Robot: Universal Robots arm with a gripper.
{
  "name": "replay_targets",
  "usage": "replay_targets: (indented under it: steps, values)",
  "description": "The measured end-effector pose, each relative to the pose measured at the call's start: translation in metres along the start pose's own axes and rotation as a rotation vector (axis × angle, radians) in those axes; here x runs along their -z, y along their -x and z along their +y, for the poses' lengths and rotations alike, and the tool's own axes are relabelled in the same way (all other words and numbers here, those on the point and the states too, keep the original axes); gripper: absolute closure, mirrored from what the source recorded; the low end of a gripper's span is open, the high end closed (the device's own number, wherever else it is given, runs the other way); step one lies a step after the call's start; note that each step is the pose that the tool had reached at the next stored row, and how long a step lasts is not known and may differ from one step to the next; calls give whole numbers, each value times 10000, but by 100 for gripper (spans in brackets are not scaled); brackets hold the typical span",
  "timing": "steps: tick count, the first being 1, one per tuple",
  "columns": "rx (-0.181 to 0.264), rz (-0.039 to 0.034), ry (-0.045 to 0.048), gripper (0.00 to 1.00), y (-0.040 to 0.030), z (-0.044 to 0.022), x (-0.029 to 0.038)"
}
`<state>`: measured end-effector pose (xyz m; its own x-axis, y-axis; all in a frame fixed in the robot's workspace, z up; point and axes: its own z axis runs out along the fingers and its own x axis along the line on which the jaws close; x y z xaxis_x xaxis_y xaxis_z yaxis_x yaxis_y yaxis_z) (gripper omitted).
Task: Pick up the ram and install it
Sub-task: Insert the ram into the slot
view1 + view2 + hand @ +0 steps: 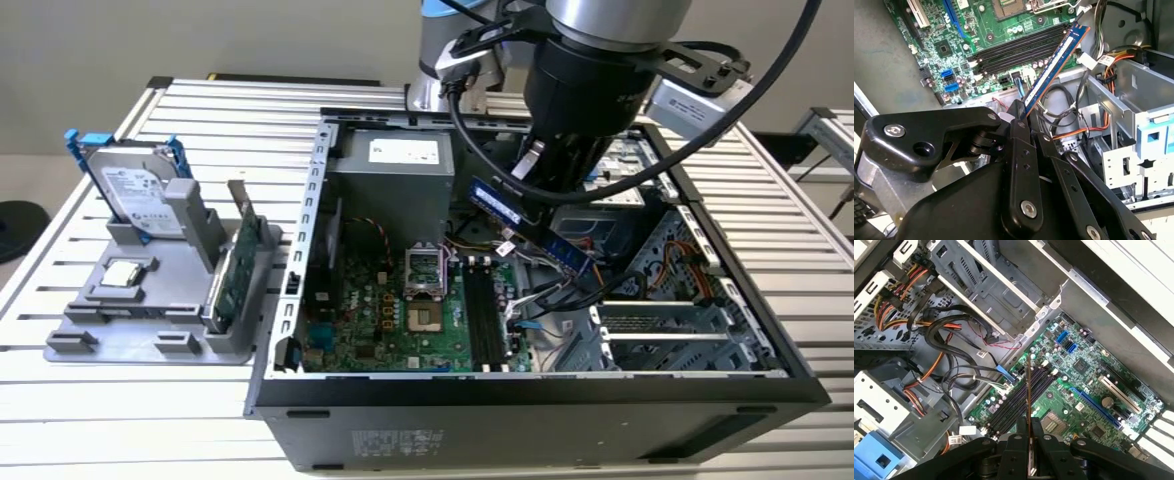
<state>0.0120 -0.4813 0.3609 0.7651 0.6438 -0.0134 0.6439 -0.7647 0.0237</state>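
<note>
A: Where's the ram [1054,70]?

B: In the pincer [1022,114], which is clamped near the middle of its length. The rest of the stick juts out on both sides of the fingertips, tilted, in the air inside the case [310,200]. It is over the slots [1004,52] and not touching them.

A: Why grip it near the middle?

B: My guess is that this leaves the contact edge and most of the length bare, so no finger sits between stick and slot. In the second wrist view it lies at an angle across the slots rather than lined up with them.

A: How much room is there?

B: The slots look empty, and the board [1079,365] on the socket side is low and open. On the other side the loose cables [1066,102] and the drive cage [1004,285] stand close, and those are the edges to mind. The case lies on its side on the bench [801,240] with its open face up, so the way down from above is free. The holder [134,310] sits well apart, on the exterior view's left.
</note>
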Motion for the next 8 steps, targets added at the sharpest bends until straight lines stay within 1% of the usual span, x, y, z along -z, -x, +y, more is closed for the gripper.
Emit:
replay_targets:
  steps: [3,8]
  values:
    - [-196,-5,-3,100,0,0,0]
    - [-822,-20,-11,100,0,0,-1]
